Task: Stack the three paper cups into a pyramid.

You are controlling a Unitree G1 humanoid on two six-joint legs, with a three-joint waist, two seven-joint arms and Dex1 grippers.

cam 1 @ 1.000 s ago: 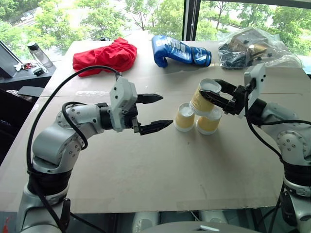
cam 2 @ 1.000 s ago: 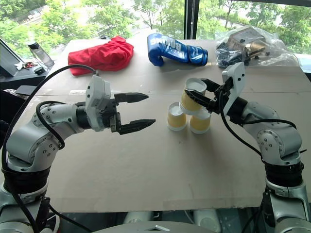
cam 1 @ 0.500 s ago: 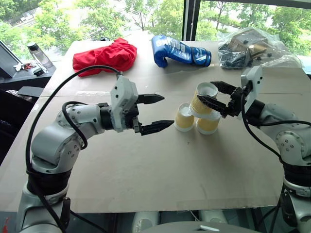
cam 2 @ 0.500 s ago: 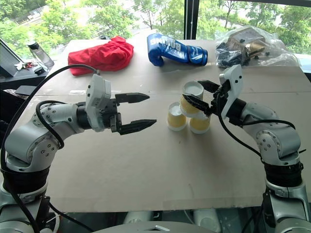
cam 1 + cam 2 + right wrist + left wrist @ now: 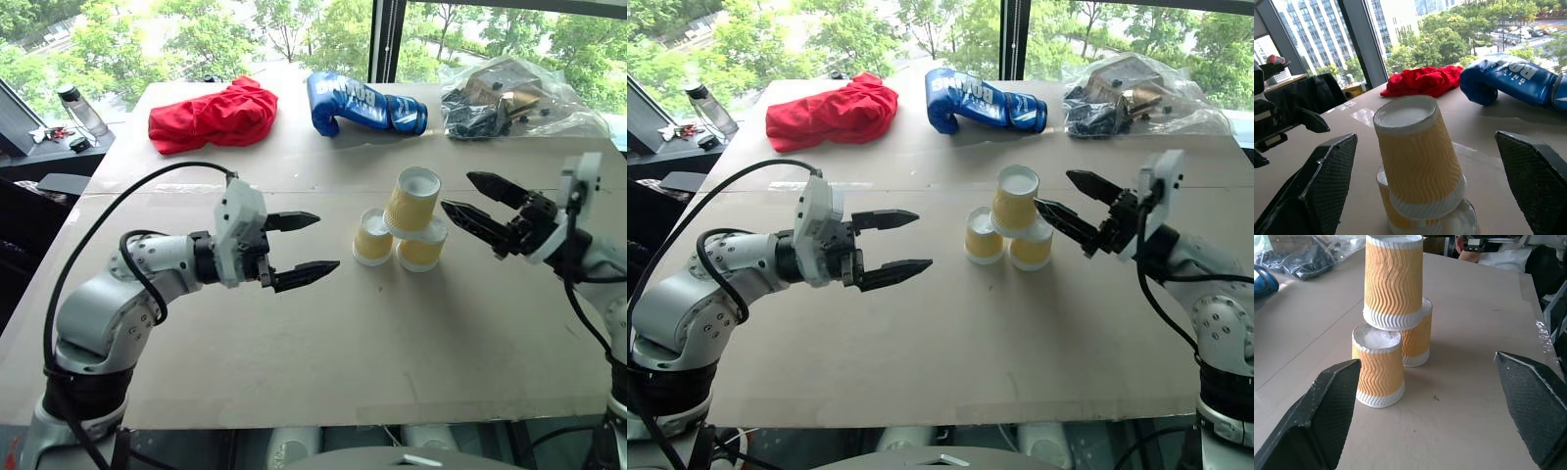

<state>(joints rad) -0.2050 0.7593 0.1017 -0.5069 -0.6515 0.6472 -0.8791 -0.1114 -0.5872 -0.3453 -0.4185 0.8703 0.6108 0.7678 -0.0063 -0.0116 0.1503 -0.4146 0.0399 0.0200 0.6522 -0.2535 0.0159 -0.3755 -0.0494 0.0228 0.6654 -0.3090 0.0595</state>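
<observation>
The table [image 5: 323,362] is seen with the pyramid [image 5: 404,230] near its middle: two paper cups upside down, the third level on top. The left gripper [image 5: 302,245] and right gripper [image 5: 482,202] are spread wide, nothing held, either side.

Ribbed paper cups [image 5: 412,201], matt cardboard tabletop [image 5: 323,343]

paper cups [image 5: 411,201]: yellow-tan wavy ribbing, white rims/bases. Boxing glove [image 5: 362,103]: blue, white lettering. Cloth [image 5: 211,116]: red. Table [image 5: 294,343]: tan. Gripper fingers [image 5: 1332,396]: black, textured.
</observation>
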